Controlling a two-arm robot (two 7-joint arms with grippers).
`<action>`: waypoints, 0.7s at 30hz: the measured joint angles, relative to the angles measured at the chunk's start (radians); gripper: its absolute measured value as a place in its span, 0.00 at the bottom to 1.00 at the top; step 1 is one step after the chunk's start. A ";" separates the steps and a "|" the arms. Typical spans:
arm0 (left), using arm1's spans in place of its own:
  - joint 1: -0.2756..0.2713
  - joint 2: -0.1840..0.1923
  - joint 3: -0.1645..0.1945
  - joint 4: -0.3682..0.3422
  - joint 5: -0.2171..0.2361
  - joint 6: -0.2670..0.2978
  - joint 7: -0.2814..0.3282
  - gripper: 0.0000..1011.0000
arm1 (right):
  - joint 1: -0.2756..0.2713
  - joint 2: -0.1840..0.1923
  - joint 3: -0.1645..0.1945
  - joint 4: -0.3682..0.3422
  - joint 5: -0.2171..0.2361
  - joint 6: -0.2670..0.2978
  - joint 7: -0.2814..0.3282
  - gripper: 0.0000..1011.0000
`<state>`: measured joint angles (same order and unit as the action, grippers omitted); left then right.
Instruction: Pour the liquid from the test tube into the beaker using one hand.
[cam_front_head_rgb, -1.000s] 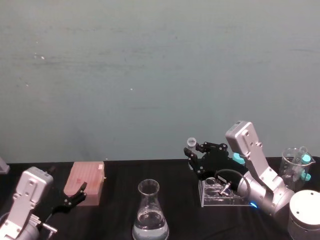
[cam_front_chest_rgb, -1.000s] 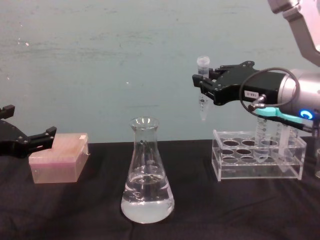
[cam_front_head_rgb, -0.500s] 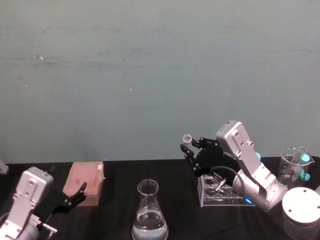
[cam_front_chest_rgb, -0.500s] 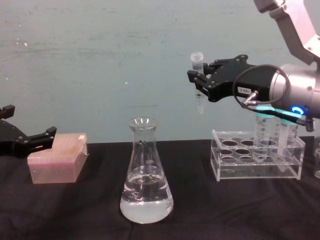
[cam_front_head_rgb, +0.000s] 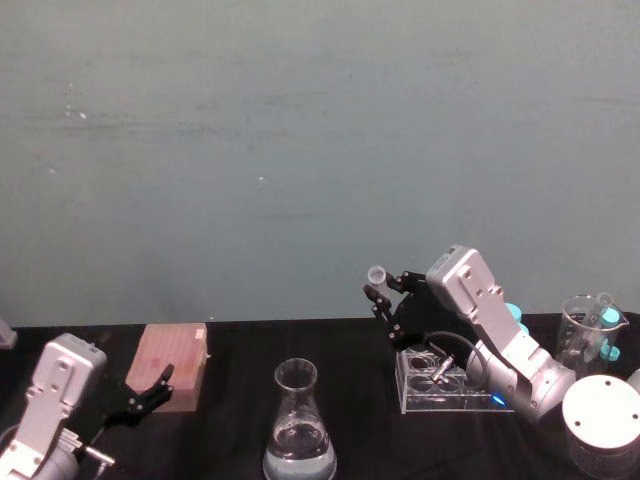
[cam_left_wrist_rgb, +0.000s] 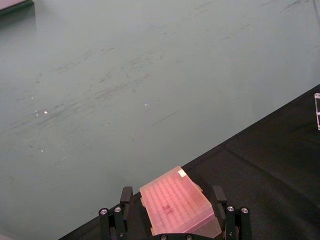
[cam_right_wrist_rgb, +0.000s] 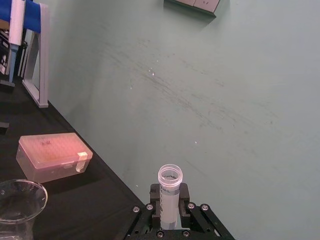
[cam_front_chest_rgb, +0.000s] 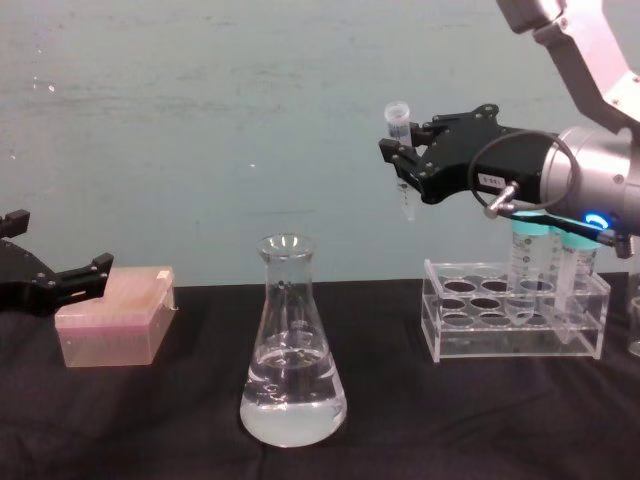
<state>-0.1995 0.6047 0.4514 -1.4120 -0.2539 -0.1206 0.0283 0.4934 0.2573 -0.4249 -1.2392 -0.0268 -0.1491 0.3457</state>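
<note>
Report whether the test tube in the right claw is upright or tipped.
Nearly upright. The test tube stands in the right claw, open mouth up, tapered tip down, leaning only slightly toward the beaker.

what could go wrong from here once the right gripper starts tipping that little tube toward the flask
1. The test tube, open-topped and upright in the right gripper, hangs to the right of the beaker and higher; tipping it there would likely spill onto the table.
2. The beaker's neck is narrow, so slight misalignment may miss it.
The left gripper sits parked by the pink box.
</note>
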 joint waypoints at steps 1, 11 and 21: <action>0.000 0.000 0.000 0.000 0.000 0.000 0.000 0.99 | -0.001 0.000 -0.001 -0.001 -0.004 -0.001 -0.001 0.21; 0.000 0.000 0.000 0.000 0.000 0.000 0.000 0.99 | -0.014 0.005 -0.015 -0.018 -0.086 -0.028 -0.040 0.21; 0.000 0.000 0.000 0.000 0.000 0.000 0.000 0.99 | -0.024 0.002 -0.017 -0.031 -0.128 -0.032 -0.049 0.21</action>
<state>-0.1995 0.6047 0.4513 -1.4120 -0.2539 -0.1205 0.0283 0.4693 0.2594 -0.4420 -1.2707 -0.1545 -0.1810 0.2969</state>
